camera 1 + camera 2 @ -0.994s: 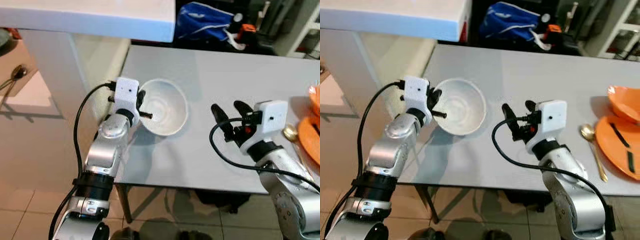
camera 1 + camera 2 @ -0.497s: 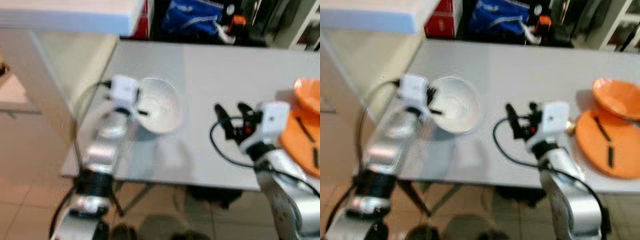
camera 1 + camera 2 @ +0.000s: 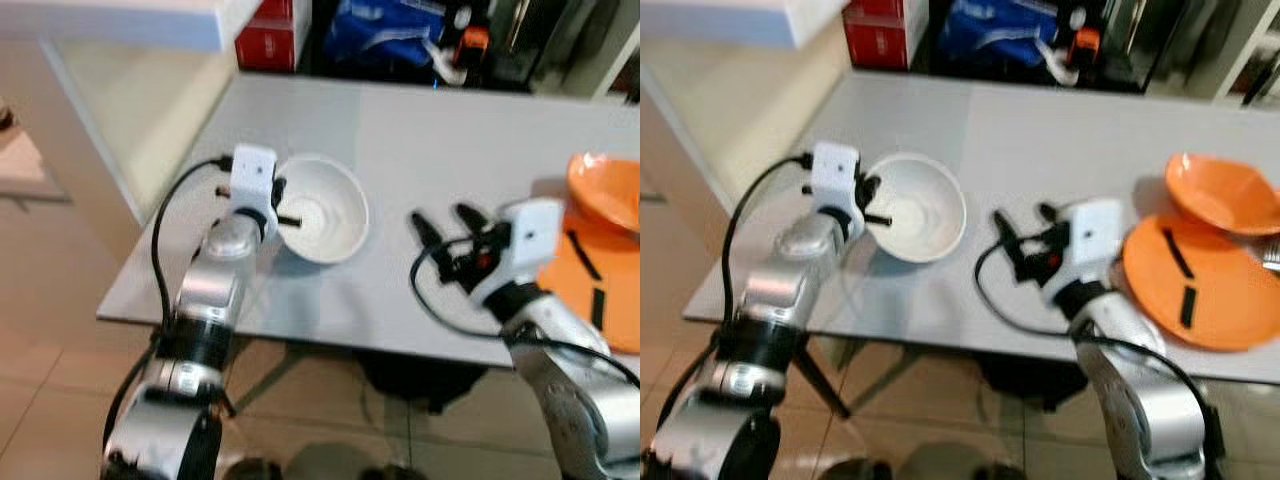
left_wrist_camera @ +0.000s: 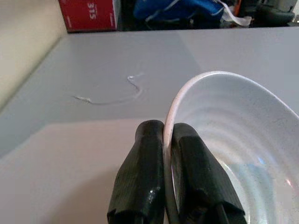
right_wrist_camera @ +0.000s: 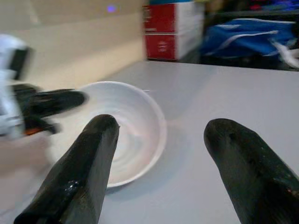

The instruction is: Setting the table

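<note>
Worktop [image 3: 400, 140]: smooth pale grey slab; its near edge and left corner show above a tiled floor [image 3: 50, 400], with a broad bare stretch of grey beyond the white bowl toward the far edge.
White bowl [image 3: 920, 205]: round, glossy, ringed with faint ridges inside; it is held tilted just over the worktop near the left corner, back from the near edge.
Left claw [image 4: 164, 154]: pinched tight on the white bowl's rim, one black finger outside the wall and one inside.
Right claw [image 5: 173, 140]: fingers spread wide, holding nothing, poised over bare worktop to the right of the white bowl and apart from it.
Orange plate [image 3: 1220, 290]: flat, matte, right of the white bowl near the worktop's near edge, with two dark strips lying on it.
Orange bowl [image 3: 1220, 190]: shallow, just behind the orange plate.
Beyond the worktop's far edge from the white bowl: red box [image 3: 268, 35], blue bag [image 3: 385, 40].
</note>
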